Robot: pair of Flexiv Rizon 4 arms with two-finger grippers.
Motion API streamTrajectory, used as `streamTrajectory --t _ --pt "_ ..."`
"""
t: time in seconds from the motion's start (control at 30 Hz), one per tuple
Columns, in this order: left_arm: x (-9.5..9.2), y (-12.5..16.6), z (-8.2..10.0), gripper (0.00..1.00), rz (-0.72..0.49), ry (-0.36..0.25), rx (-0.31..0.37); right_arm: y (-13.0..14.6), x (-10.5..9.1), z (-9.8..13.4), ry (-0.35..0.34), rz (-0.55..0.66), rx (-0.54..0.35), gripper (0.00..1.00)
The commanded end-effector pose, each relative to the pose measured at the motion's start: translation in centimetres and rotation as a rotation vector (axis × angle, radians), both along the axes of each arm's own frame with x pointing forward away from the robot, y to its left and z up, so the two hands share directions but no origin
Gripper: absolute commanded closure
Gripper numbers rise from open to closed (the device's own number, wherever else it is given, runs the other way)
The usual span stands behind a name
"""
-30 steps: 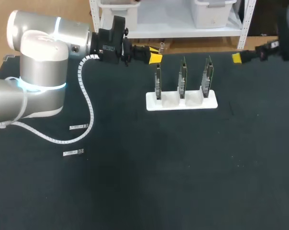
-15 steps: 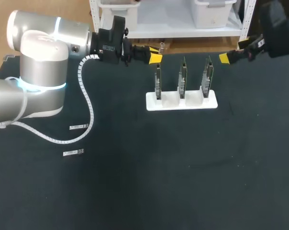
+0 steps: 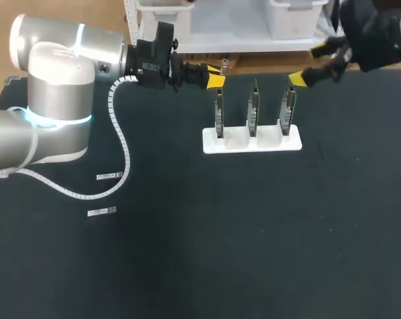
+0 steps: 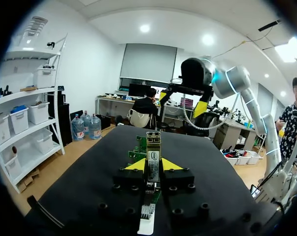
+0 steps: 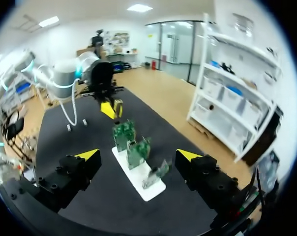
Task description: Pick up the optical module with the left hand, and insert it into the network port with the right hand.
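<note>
The left tool (image 3: 216,75) was clenched on the module (image 4: 153,158), a yellow tip pressing each side and the module's end sticking out past them. It hung above the far part of the dark surface (image 3: 220,239), just beside the leftmost board (image 3: 219,111) of three standing upright in a white stand (image 3: 251,141). The right tool (image 3: 307,64) was released, its fingers spread wide, above and just beyond the rightmost board (image 3: 289,106). Two small labels (image 3: 109,176) lay well apart from the stand, near the left arm's cable (image 3: 124,143).
</note>
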State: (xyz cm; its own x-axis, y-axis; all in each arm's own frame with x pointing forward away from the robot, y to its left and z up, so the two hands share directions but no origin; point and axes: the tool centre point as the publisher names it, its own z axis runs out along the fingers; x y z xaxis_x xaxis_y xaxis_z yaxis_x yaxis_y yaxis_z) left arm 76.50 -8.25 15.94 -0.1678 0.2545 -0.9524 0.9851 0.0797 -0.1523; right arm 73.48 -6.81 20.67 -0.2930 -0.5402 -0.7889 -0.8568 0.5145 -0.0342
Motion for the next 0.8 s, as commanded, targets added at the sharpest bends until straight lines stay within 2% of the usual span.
streamTrajectory --t 0.03,0.13,0.67,0.8 --pt "0.2 -0.1 0.1 1.0 -0.002 0.003 0.005 2.2 2.3 -0.5 0.049 0.247 0.015 0.0" --pt "0.2 -0.1 0.1 1.0 -0.002 0.003 0.005 2.9 2.8 -0.5 0.049 0.222 0.01 0.0" --pt "0.2 -0.1 0.1 1.0 -0.002 0.003 0.005 2.9 2.8 -0.5 0.049 0.222 0.01 0.0" --pt "0.2 -0.1 0.1 1.0 -0.002 0.003 0.005 5.1 3.3 -0.5 0.039 0.314 -0.015 0.0"
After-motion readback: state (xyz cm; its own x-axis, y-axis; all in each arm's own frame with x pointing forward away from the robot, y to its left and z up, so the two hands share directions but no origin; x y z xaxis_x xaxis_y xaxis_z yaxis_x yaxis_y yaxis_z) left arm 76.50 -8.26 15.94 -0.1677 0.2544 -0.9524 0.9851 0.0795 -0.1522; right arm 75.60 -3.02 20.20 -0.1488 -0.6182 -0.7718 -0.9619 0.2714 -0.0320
